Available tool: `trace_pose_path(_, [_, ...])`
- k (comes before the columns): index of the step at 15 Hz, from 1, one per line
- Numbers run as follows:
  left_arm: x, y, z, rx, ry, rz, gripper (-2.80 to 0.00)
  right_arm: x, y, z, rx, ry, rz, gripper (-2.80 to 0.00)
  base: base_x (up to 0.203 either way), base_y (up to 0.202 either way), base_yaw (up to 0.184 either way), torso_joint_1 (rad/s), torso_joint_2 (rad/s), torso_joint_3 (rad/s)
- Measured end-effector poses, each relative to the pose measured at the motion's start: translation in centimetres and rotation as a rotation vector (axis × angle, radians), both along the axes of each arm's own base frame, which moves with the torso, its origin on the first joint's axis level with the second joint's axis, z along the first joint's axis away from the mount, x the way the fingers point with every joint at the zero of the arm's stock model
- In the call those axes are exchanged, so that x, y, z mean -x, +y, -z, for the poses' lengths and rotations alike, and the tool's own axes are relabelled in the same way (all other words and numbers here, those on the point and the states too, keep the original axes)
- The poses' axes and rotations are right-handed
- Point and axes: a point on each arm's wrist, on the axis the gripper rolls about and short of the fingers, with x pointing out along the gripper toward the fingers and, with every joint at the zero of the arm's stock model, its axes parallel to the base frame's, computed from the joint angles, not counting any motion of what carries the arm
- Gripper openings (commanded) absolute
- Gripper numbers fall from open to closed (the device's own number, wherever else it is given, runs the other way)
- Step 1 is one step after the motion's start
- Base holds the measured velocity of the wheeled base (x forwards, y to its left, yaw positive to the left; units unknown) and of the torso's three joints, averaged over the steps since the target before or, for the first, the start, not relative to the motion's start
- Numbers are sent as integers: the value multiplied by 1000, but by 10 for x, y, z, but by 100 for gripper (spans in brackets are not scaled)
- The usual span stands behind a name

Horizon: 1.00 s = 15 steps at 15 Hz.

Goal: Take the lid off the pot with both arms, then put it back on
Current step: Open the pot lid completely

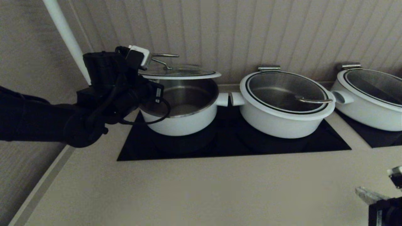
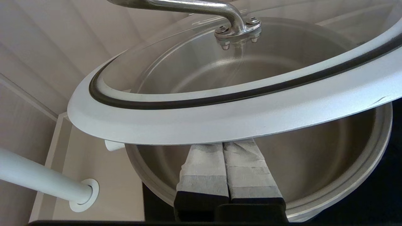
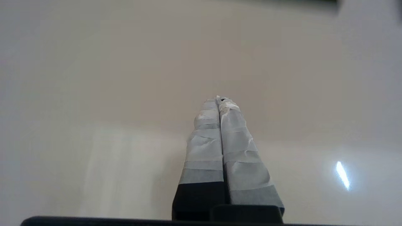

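left gripper (image 2: pixel 223 147): closed, under raised lid (image 2: pixel 220 122) rim | lid above pot (image 1: pixel 185 108) | right gripper (image 3: pixel 220 100): closed, moving

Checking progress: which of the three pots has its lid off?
The leftmost, deepest pot; its lid hangs above it at the left gripper. The others stay covered.

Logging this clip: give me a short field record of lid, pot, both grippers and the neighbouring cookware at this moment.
lid: raised above the pot, tilted, front edge up
pot: open, empty, on black cooktop
left gripper: fingers together under the lid's rim, at the pot's left side
right gripper: shut, empty, low over counter
neighbouring pots: wider, lids on
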Motion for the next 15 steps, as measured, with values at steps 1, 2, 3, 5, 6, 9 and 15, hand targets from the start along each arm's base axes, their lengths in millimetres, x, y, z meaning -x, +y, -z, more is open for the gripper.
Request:
trace_pose_path(1, [0, 1, 0, 0, -1, -1, -280, 7, 0, 2, -3, 35, -7, -280, 0, 0, 0, 0, 0, 0])
trace_pose_path(2, [0, 1, 0, 1, -1, -2, -280, 15, 0, 4, -12, 58, -21, -280, 0, 0, 0, 0, 0, 0])
trace_pose_path(3, [0, 1, -1, 1, -2, -2, -280, 23, 0, 5, -26, 78, -44, -280, 0, 0, 0, 0, 0, 0])
trace_pose_path(5, [0, 1, -1, 1, -2, -3, -280, 43, 0, 8, -49, 105, -83, -280, 0, 0, 0, 0, 0, 0])
trace_pose_path(6, [0, 1, -1, 1, -2, -3, -280, 54, 0, 11, -54, 116, -94, -280, 0, 0, 0, 0, 0, 0])
trace_pose_path(9, [0, 1, -1, 1, -4, -3, -280, 80, -1, 19, -67, 147, -87, -280, 0, 0, 0, 0, 0, 0])
trace_pose_path(15, [1, 1, -2, 2, -6, -3, -280, 99, -2, 24, -40, 119, -74, -280, 0, 0, 0, 0, 0, 0])
